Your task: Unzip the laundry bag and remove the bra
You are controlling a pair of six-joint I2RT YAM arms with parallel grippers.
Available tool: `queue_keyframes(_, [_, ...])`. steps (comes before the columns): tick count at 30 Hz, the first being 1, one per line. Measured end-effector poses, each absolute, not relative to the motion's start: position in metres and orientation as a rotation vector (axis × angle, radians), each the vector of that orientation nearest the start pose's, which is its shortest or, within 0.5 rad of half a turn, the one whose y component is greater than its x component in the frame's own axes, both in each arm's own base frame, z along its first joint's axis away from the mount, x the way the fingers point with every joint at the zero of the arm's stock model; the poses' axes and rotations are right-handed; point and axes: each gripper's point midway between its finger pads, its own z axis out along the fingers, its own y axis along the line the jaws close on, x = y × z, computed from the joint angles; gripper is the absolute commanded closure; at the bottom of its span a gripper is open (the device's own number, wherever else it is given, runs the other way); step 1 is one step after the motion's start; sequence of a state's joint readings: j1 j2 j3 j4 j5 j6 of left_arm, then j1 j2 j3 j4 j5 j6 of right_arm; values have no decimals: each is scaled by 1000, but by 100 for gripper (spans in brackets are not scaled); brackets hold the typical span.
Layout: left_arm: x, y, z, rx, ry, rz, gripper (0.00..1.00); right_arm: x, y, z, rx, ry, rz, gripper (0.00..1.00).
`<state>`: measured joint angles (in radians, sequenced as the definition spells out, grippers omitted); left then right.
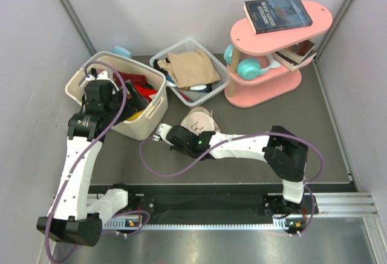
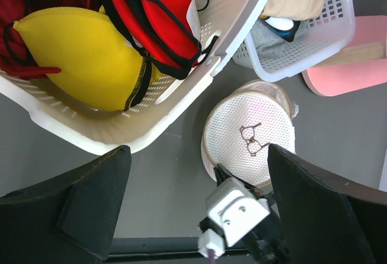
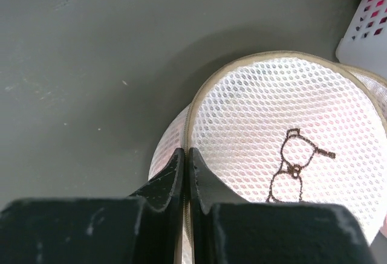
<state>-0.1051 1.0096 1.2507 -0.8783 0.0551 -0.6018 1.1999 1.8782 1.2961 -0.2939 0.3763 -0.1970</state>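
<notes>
The laundry bag (image 1: pixel 201 119) is a round cream mesh pouch with a black bra logo, lying on the dark table between the two baskets. It also shows in the left wrist view (image 2: pixel 251 134) and the right wrist view (image 3: pixel 284 131). My right gripper (image 1: pixel 185 133) is shut on the zip at the bag's near-left rim (image 3: pixel 187 153); its tips show in the left wrist view (image 2: pixel 219 171). My left gripper (image 1: pixel 126 103) hangs open and empty above the basket's edge (image 2: pixel 198 150). A pink tint shows through the mesh; the bra itself is hidden.
A big cream laundry basket (image 1: pixel 148 126) with red and yellow garments (image 2: pixel 91 58) stands left of the bag. A white grid basket (image 1: pixel 199 99) with tan cloth is behind it. A pink shelf (image 1: pixel 266 92) with a book and headphones stands at the back right.
</notes>
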Motion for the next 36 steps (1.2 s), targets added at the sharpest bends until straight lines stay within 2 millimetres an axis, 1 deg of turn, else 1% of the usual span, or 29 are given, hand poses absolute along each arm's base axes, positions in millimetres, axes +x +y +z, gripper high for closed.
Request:
queue_keyframes(2, [276, -62, 278, -510, 2188, -444, 1, 233, 396, 79, -1366, 1936, 38, 100])
queue_keyframes(4, [275, -63, 277, -494, 2194, -442, 1, 236, 393, 90, -1315, 1959, 76, 100])
queue_keyframes(6, [275, -64, 277, -482, 2196, -446, 3, 242, 388, 108, -1240, 1980, 116, 100])
queue_keyframes(8, [274, -66, 278, -471, 2200, -462, 4, 253, 379, 132, -1123, 2003, 176, 100])
queue_keyframes(11, [273, -73, 278, -448, 2208, -491, 5, 276, 357, 178, -899, 2015, 263, 100])
queue_keyframes(13, [272, -81, 279, -422, 2209, -511, 5, 292, 336, 214, -726, 1999, 327, 100])
queue_keyframes(15, [271, -93, 280, -381, 2213, -537, 5, 299, 314, 236, -605, 1981, 362, 100])
queue_keyframes(17, [269, -114, 279, -326, 2222, -565, 5, 300, 295, 248, -508, 1967, 392, 100])
queue_keyframes(18, [268, -127, 278, -287, 2232, -587, 5, 298, 283, 250, -465, 1968, 403, 100])
queue_keyframes(20, [266, -154, 274, -226, 2252, -625, 5, 294, 271, 245, -418, 1983, 410, 100])
queue_keyframes(22, [266, -183, 266, -176, 2274, -675, 5, 291, 261, 233, -387, 2010, 407, 100])
queue_keyframes(24, [268, -206, 251, -152, 2305, -703, 5, 287, 250, 215, -356, 2054, 386, 100])
queue_keyframes(27, [273, -222, 226, -154, 2358, -697, 5, 282, 232, 198, -298, 2103, 340, 100])
queue_keyframes(29, [277, -229, 211, -159, 2390, -686, 5, 278, 218, 195, -249, 2119, 309, 99])
queue_keyframes(31, [282, -238, 199, -167, 2404, -702, 5, 276, 204, 197, -189, 2120, 280, 91])
queue_keyframes(32, [283, -241, 195, -168, 2408, -713, 5, 274, 197, 199, -153, 2122, 265, 84])
queue_keyframes(34, [286, -250, 189, -176, 2405, -752, 4, 273, 181, 203, -77, 2117, 231, 80])
queue_keyframes(35, [288, -254, 187, -179, 2403, -768, 5, 273, 172, 204, -47, 2116, 209, 68])
queue_keyframes(36, [289, -257, 186, -182, 2402, -782, 4, 272, 165, 204, -20, 2117, 189, 61])
